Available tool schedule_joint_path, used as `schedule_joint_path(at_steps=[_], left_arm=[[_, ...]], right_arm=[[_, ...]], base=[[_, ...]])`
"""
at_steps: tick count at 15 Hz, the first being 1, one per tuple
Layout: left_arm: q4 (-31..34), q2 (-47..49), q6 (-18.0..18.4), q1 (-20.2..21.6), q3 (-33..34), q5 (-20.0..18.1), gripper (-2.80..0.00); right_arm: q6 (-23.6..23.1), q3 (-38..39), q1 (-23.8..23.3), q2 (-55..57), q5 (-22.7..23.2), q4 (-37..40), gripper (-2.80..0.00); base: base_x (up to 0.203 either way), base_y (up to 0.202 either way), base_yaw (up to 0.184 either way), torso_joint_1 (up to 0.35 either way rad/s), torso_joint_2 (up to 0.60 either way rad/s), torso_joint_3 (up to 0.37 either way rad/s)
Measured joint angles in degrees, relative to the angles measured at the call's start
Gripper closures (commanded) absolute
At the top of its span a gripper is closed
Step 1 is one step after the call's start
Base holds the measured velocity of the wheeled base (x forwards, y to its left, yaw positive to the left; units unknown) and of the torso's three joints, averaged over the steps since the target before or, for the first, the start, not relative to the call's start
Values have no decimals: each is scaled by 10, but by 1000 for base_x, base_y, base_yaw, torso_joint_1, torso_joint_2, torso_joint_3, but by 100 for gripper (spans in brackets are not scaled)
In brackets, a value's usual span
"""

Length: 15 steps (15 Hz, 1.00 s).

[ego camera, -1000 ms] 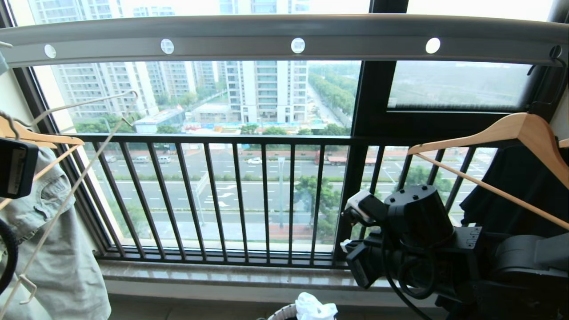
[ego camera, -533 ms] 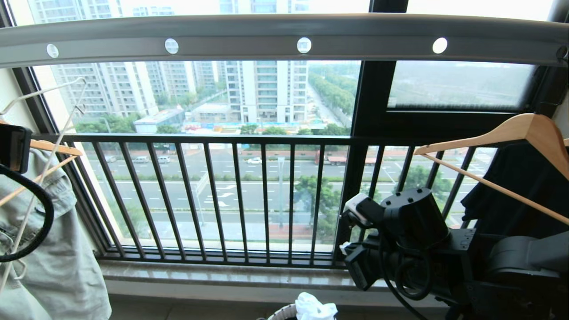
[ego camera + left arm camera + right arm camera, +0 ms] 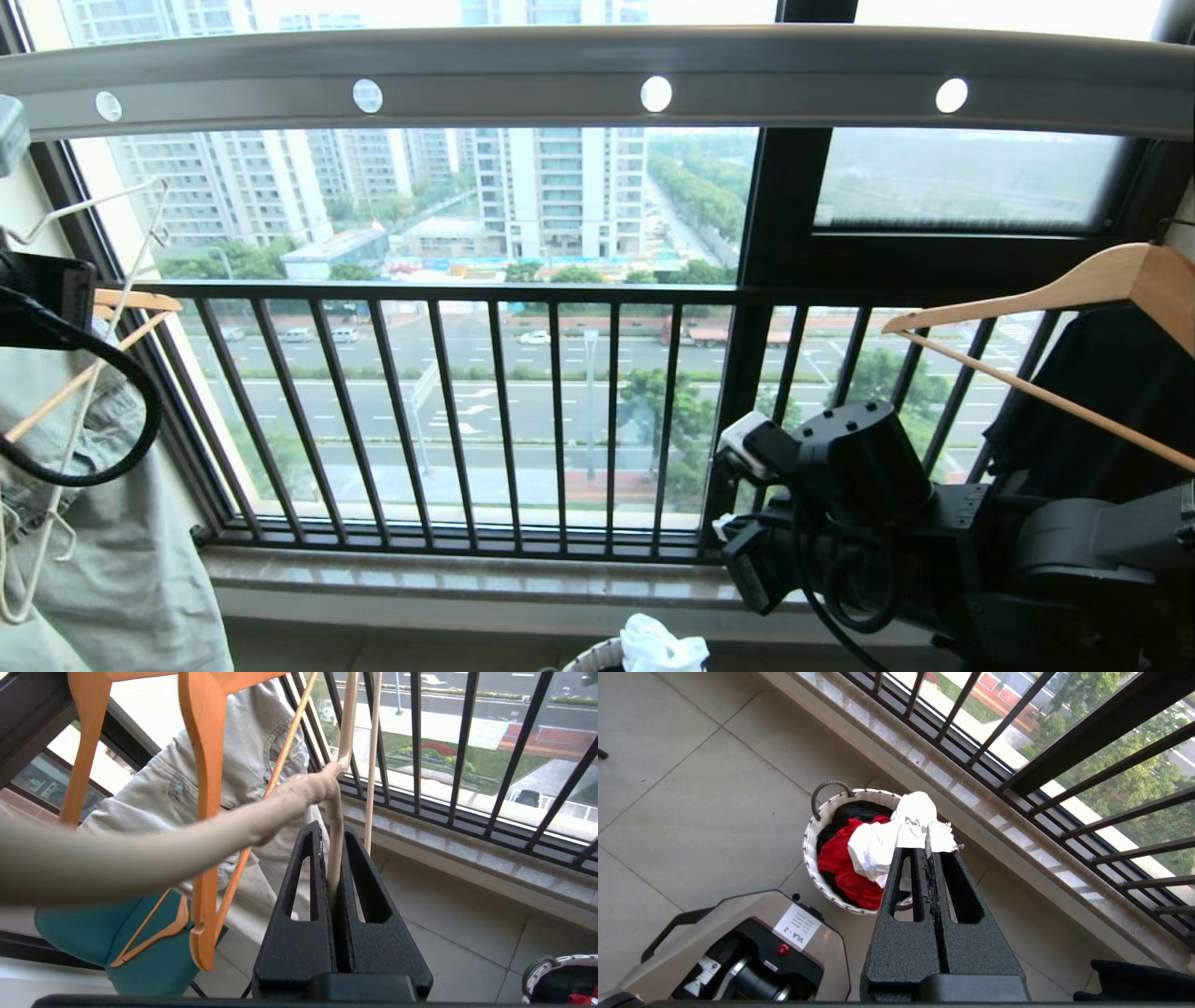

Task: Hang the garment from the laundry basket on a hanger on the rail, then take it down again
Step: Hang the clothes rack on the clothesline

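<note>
The grey rail [image 3: 597,70] with round holes spans the top of the head view. At the far left, my left gripper [image 3: 331,833] is shut on the wire of the thin cream hanger [image 3: 348,728], whose frame [image 3: 93,308] slants steeply down the left edge; its hook is out of view. Low on the right, my right gripper [image 3: 927,851] is shut on a bunch of the white garment [image 3: 878,844], held just above the laundry basket [image 3: 810,835], with the rest of the cloth trailing into it. The garment's top [image 3: 658,644] peeks in at the bottom of the head view.
Wooden hangers [image 3: 205,812] and a pale denim garment [image 3: 243,765] hang beside the left gripper, over a teal chair [image 3: 140,947]. Another wooden hanger [image 3: 1074,280] with a black garment is at right. Black window railing [image 3: 551,420] stands ahead. Red cloth [image 3: 836,858] fills the basket; the robot base [image 3: 738,942] sits beside it.
My left arm has moved at the left edge and the cream hanger has swung left and steeper with it. The rail and the right wooden hanger have shifted slightly right. The right arm has held still.
</note>
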Motion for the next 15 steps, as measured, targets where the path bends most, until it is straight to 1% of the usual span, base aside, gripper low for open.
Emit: schedule_joint_path(at_steps=[1,3,4,8,11,15], left_arm=[[-13,14,-5,1,-4,-16,0],[-52,42,-9,4,-9,-63,0],[-65,53,-9,8,-10,-74,0],[-71,85,-11,27,-24,-90,0],[-74,96,-14,34,-30,-93,0],[-110,100,-17,35,-31,-94,0]], right_arm=[[0,0,0,0,0,0,0],[0,0,0,1,0,0,0],[0,0,0,1,0,0,0],[0,0,0,2,0,0,0],[0,1,0,4,0,0,0],[0,1,0,5,0,0,0]], base=[[0,0,0,0,0,0],[0,0,0,0,0,0],[0,0,0,0,0,0],[0,0,0,0,0,0],[0,0,0,0,0,0],[0,0,0,0,0,0]])
